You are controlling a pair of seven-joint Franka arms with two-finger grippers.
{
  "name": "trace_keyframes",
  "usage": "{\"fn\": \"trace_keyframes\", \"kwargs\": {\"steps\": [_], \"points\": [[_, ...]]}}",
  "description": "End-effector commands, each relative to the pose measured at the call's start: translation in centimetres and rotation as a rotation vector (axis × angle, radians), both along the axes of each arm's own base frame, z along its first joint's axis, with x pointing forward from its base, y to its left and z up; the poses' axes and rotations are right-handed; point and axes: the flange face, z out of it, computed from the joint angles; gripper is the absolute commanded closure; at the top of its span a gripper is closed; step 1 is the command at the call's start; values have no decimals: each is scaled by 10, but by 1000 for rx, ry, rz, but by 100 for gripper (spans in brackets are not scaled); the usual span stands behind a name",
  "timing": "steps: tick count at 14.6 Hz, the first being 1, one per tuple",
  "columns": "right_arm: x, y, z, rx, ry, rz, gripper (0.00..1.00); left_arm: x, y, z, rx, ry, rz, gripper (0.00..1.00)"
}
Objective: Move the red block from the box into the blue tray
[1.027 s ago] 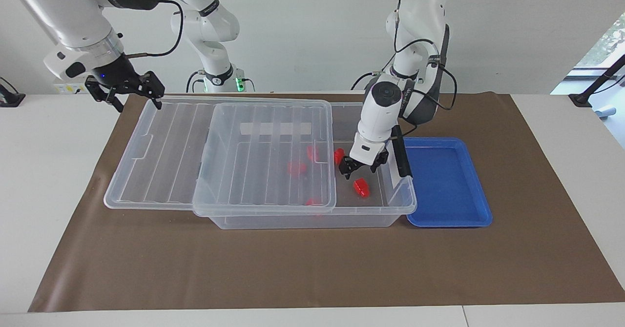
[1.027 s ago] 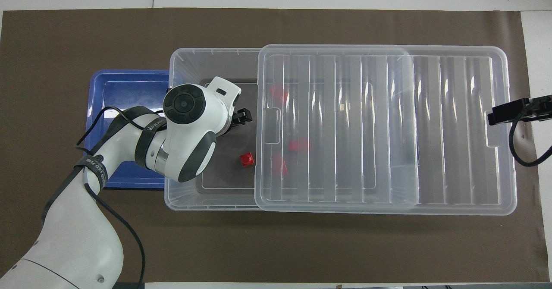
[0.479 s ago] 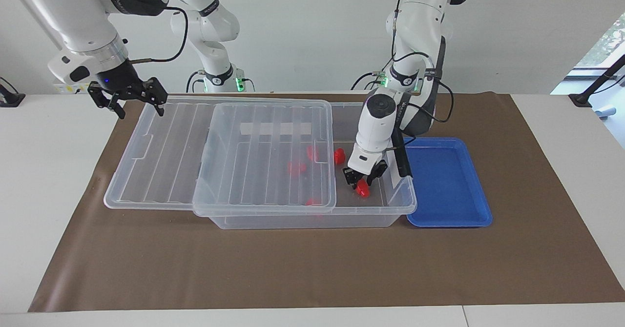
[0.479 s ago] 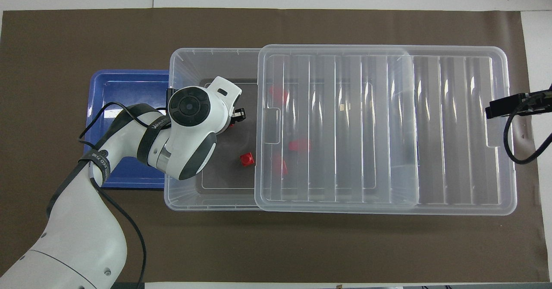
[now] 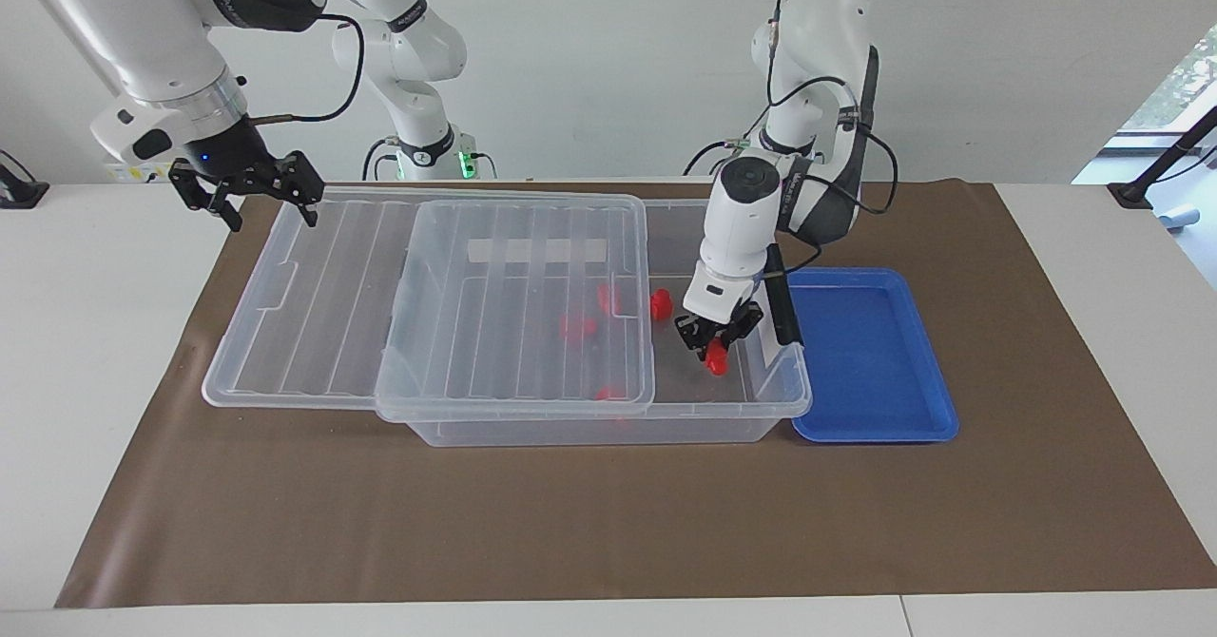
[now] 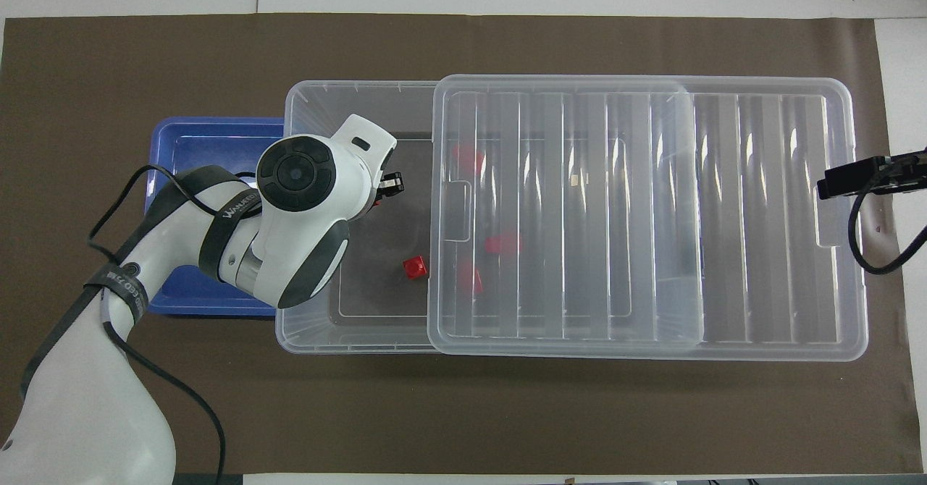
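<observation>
My left gripper (image 5: 715, 340) is inside the open end of the box (image 5: 608, 426), shut on a red block (image 5: 715, 360) and holding it just above the box floor. In the overhead view the left wrist covers the block, and only the left gripper's tips (image 6: 388, 184) show. The blue tray (image 5: 870, 361) lies against the box at the left arm's end and holds nothing; it also shows in the overhead view (image 6: 192, 152). My right gripper (image 5: 255, 192) is open, up over the lid's end at the right arm's end.
The ribbed clear lid (image 5: 323, 285) is slid toward the right arm's end and overhangs the box. One loose red block (image 6: 415, 267) lies in the uncovered part, and others (image 6: 501, 243) lie under the lid. Brown paper covers the table.
My left gripper came down on the red block, shut on it and lifted it slightly toward the tray. My right gripper shifted a little over the lid's end.
</observation>
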Motion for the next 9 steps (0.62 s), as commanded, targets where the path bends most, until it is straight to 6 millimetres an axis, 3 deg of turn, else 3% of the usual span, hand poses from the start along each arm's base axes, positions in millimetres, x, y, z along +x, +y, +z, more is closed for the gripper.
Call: {"fn": "trace_keyframes", "kwargs": {"steps": [1, 4, 6, 7, 8, 9], "points": [[-5, -2, -3, -1, 2, -25, 0, -19, 6, 57, 36, -3, 1, 100], [-5, -5, -6, -3, 0, -16, 0, -29, 18, 96, 43, -4, 6, 100], [-5, -5, -7, -3, 0, 1, 0, -40, 31, 110, 55, 8, 7, 100], [-6, -7, -8, -3, 0, 24, 21, -40, 48, 116, 61, 9, -4, 100], [-6, -15, -8, -3, 0, 50, 49, -40, 59, 117, 67, 10, -33, 100], [-8, -28, -10, -4, -4, 74, 85, -38, 72, 119, 74, 15, -63, 100]]}}
